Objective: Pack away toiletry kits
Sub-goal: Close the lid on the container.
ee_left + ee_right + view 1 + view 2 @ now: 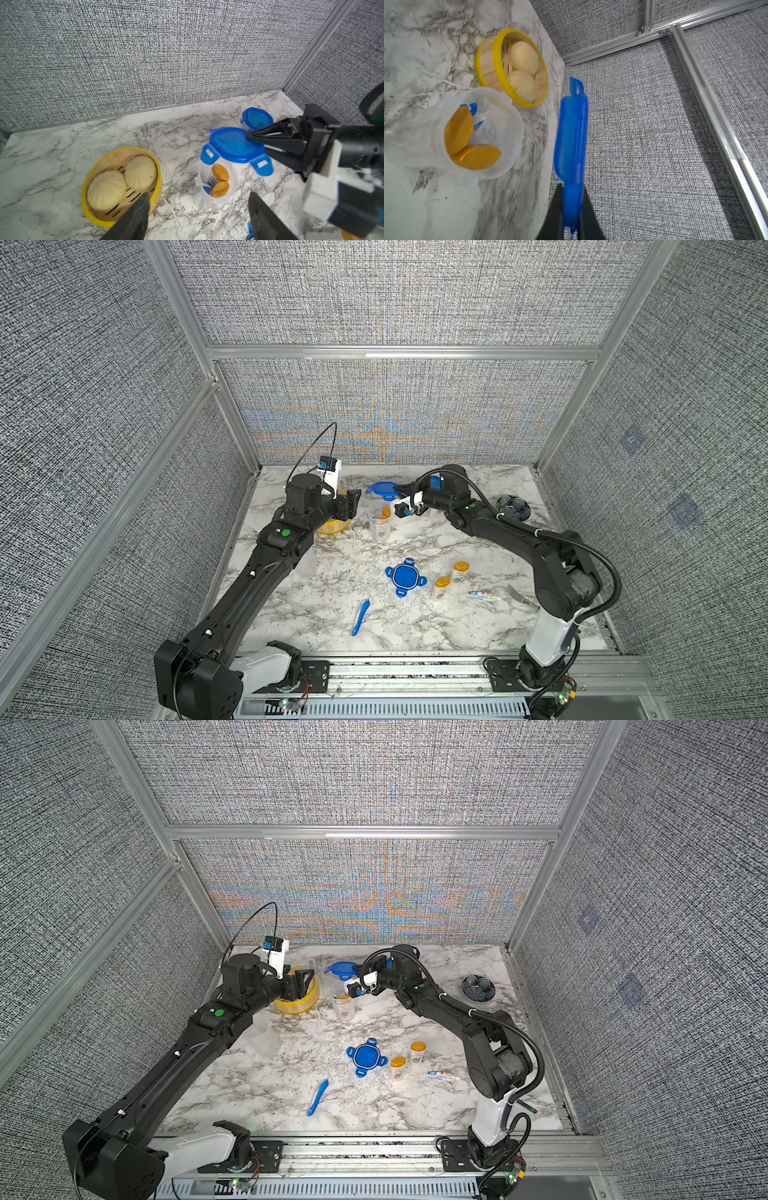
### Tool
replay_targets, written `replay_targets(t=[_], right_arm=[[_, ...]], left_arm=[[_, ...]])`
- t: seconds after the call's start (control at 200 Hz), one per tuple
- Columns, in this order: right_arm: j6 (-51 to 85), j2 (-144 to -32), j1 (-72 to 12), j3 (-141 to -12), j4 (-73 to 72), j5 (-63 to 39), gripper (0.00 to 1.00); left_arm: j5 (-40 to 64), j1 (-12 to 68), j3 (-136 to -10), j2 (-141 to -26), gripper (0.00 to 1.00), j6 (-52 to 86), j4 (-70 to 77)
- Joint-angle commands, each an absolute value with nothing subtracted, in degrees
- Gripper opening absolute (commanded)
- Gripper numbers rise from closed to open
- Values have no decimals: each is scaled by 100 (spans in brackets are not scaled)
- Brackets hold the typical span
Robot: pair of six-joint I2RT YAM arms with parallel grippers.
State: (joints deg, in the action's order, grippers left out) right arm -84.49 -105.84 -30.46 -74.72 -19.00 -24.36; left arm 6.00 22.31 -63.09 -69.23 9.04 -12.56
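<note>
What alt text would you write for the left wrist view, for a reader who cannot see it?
The right gripper holds a blue clip lid by its edge, close to an open clear tub containing two orange-capped bottles. A yellow steamer with two buns sits beside the tub, and the left gripper stands open in the foreground.

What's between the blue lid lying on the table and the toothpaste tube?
Two upright white bottles with orange caps stand there; both top views show them.
</note>
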Motion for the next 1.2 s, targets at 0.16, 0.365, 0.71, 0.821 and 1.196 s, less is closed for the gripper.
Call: replay_targets(t=[0.16, 0.365, 0.71, 0.821, 1.196], right_arm=[[-9609, -11022, -3544, -7146, -3237, -673, 0], [-9630, -11009, -3666, -6749, -3891, -441, 1], [-9505, -10831, -3797, -6305, -4265, -529, 2], [-9491, -10881, -3795, -6289, -4181, -535, 3], [-9235, -10692, -3971, -6145, -4193, -232, 3]], left_arm=[[509, 2223, -6393, -7316, 74, 970, -945], [549, 2223, -6574, -7691, 73, 959, -949], [555, 2221, -6574, -7979, 70, 835, -1127], [760, 2223, -6590, -8091, 68, 813, -1150], [808, 2223, -6662, -8335, 66, 709, -1064]])
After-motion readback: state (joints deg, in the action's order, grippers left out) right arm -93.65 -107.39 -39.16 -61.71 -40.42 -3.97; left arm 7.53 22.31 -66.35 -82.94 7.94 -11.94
